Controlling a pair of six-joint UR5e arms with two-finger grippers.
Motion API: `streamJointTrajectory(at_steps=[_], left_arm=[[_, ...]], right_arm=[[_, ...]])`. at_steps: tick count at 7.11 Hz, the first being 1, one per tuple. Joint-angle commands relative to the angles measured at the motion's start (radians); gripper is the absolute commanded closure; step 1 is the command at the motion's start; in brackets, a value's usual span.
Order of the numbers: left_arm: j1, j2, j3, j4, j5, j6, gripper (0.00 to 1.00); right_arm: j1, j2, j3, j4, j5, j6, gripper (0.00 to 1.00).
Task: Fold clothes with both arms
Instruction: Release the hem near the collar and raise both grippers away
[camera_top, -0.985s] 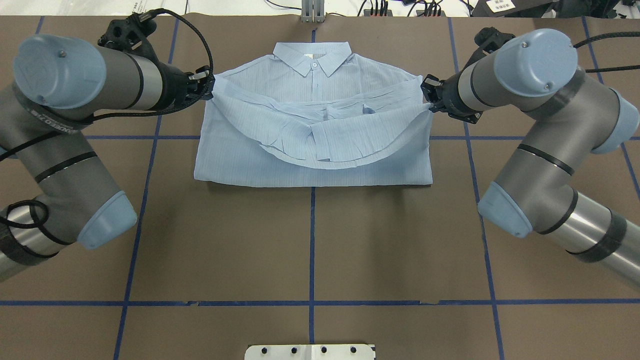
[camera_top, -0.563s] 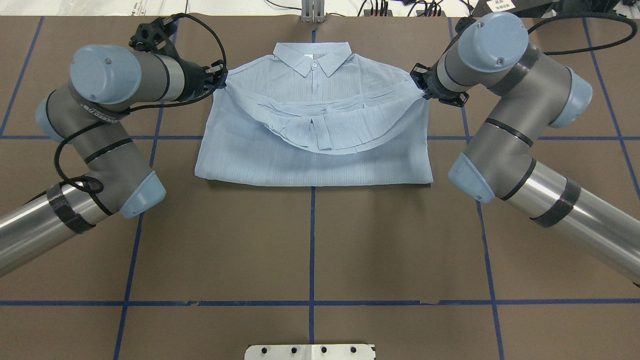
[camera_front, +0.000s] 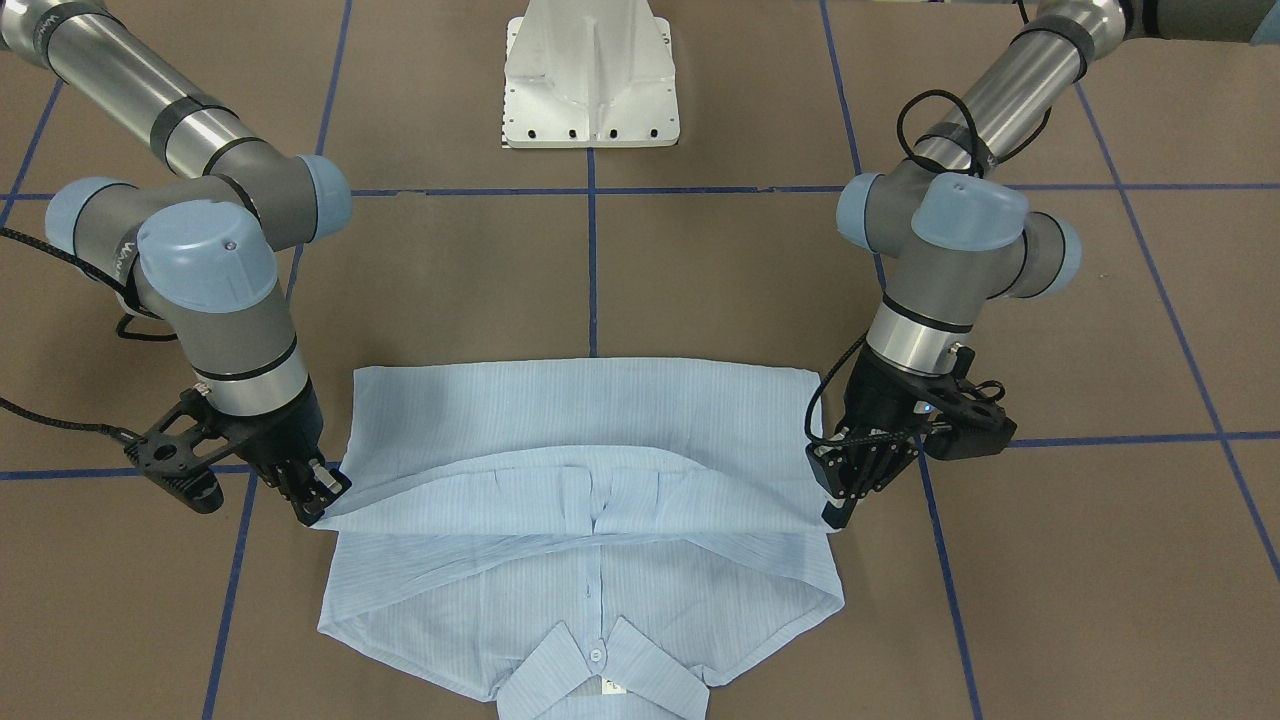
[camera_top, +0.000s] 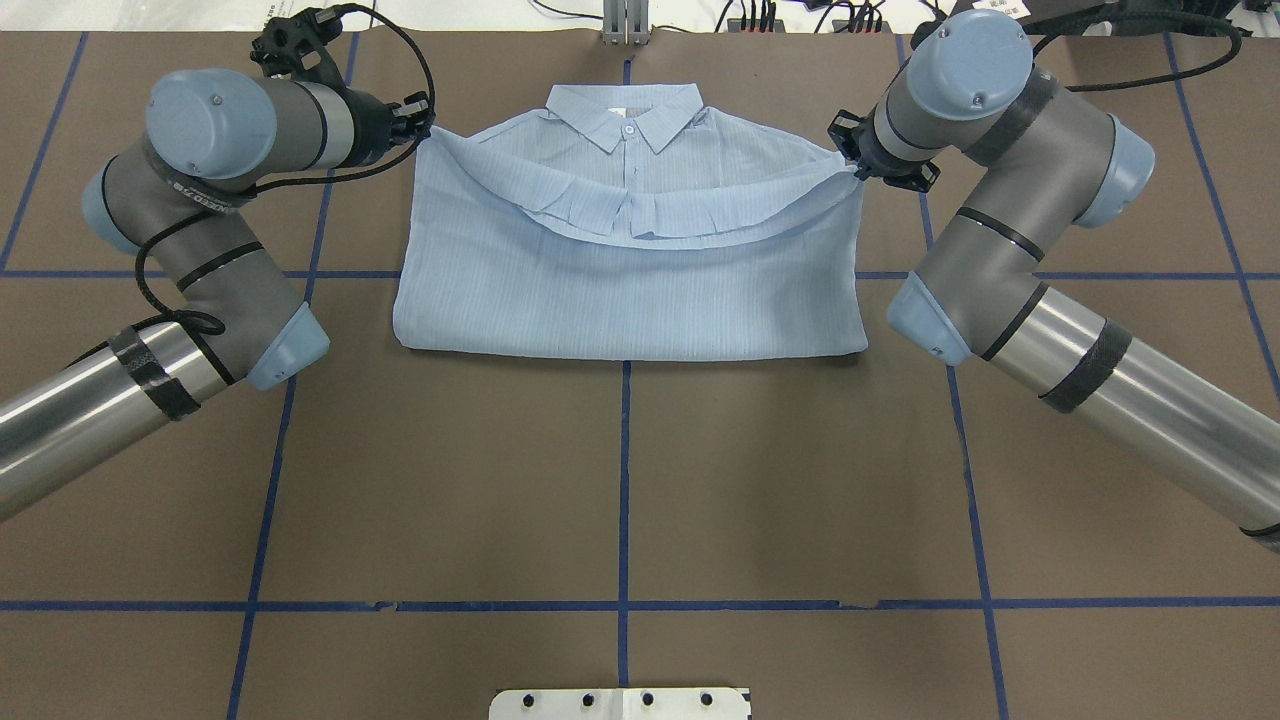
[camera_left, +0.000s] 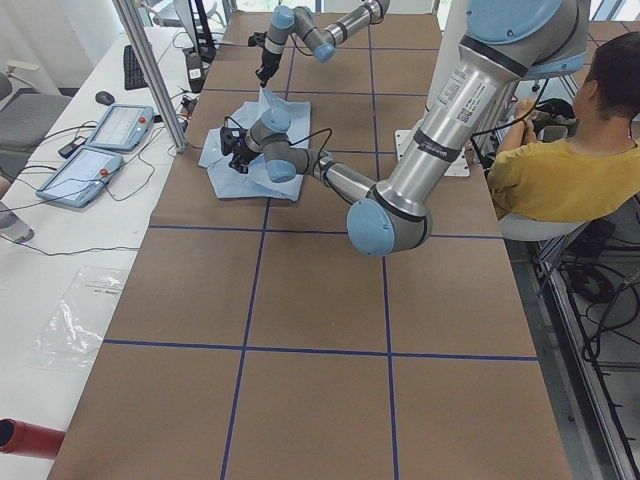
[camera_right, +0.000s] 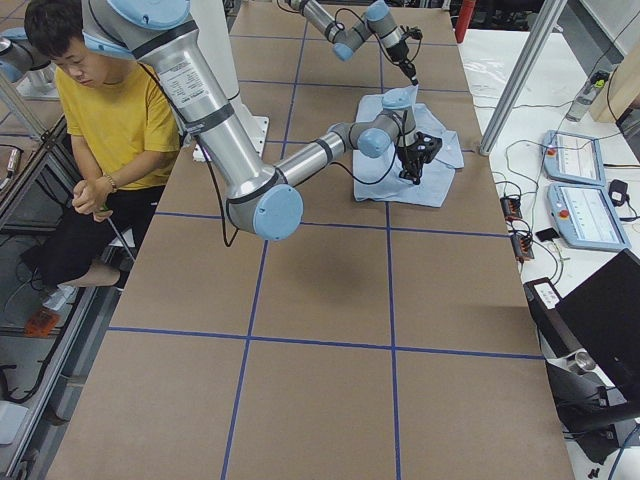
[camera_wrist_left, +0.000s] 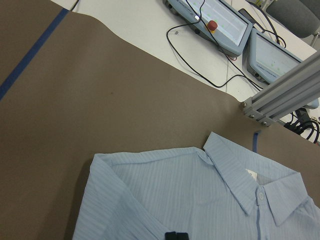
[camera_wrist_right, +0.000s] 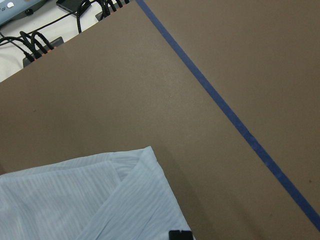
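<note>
The left gripper (camera_top: 420, 128) and right gripper (camera_top: 853, 168) are pinching hem corners of the shirt (camera_top: 630, 300), upper centre of frame on the desk (camera_top: 620, 480). The hem is sagging midway; an uneven release risks skewing the fold.
</note>
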Motion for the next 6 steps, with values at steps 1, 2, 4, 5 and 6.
streamJointTrajectory(at_steps=[1, 2, 4, 5, 6], left_arm=[[-0.008, -0.053, 0.142, -0.079, 0.021, 0.025, 1.00], [-0.008, -0.078, 0.184, -0.096, 0.021, 0.025, 1.00], [-0.003, -0.095, 0.230, -0.101, 0.021, 0.053, 1.00], [-0.003, -0.110, 0.265, -0.103, 0.019, 0.073, 1.00], [-0.001, -0.112, 0.279, -0.103, 0.019, 0.075, 1.00]], right_arm=[[0.004, 0.041, -0.110, 0.074, -0.002, -0.006, 1.00], [0.004, 0.058, -0.174, 0.142, -0.002, -0.006, 1.00], [0.004, 0.060, -0.209, 0.148, -0.003, -0.019, 1.00], [0.003, 0.061, -0.224, 0.164, -0.005, -0.020, 1.00], [0.001, 0.069, -0.245, 0.188, -0.006, -0.020, 1.00]])
